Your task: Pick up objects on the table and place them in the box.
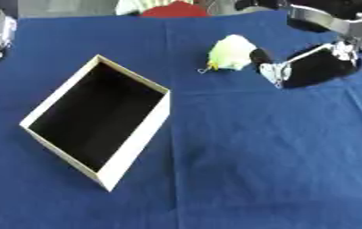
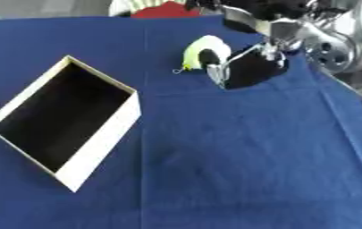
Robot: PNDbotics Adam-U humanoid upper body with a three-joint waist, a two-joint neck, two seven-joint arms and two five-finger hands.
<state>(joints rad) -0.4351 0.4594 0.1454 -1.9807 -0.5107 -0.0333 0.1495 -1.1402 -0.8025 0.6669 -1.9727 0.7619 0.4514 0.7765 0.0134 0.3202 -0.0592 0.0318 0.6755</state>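
Currently my right hand point(image 1: 313, 67) is open in the air near the yellow-white toy point(image 1: 230, 53); fingers not touching it.

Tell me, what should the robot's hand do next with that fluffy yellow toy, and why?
Probably curl the right hand round the yellow toy and lift it. The hand is in the air near the toy on the blue cloth, and the box to the left has no toy inside.

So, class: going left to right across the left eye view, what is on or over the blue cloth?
Open box → pale yellow-green soft object → right robot hand, in the air near that object.
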